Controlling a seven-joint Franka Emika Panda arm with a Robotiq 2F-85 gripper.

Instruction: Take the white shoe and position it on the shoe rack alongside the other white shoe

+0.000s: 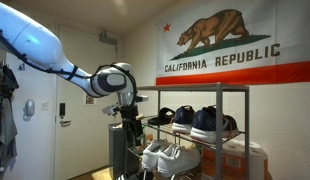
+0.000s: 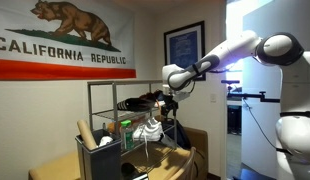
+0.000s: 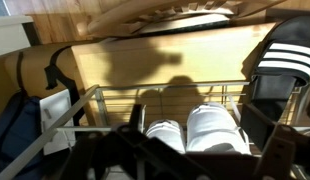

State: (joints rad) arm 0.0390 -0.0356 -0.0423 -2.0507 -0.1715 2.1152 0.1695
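Beside the near end of the shoe rack [image 1: 195, 89], an open tiered frame of thin grey metal posts and rails, the black Robotiq gripper [image 1: 133, 128] hangs from the white Panda arm [image 1: 40, 45] in an exterior view. On the lower tier just below and beside it lies the white shoe [image 1: 158, 155], an all-white low-top lace-up sneaker. It touches the other white shoe [image 1: 185, 158], its twin, which sits further along the same tier. Dark navy white-soled sneakers [image 1: 210, 121] stand on the tier above. A California Republic flag [image 1: 235, 45] with a brown bear and a red stripe covers the wall behind.

From the opposite side, in an exterior view, the arm [image 2: 240, 50] reaches across to the shoe rack [image 2: 115, 83], and the gripper [image 2: 170, 112] points down at its end. A white sneaker [image 2: 147, 130] shows on the lower tier, close to the gripper but apart from it. A brown cardboard box [image 2: 187, 150] stands on the floor next to the rack.

Seen from the wrist, two white toe caps rest side by side on the wire shelf, pointing toward the camera; which is which I cannot tell. A black shoe with white stripes [image 3: 285, 65] sits to one side. The gripper's dark, blurred fingers [image 3: 285, 150] appear spread wide, with nothing held between them.
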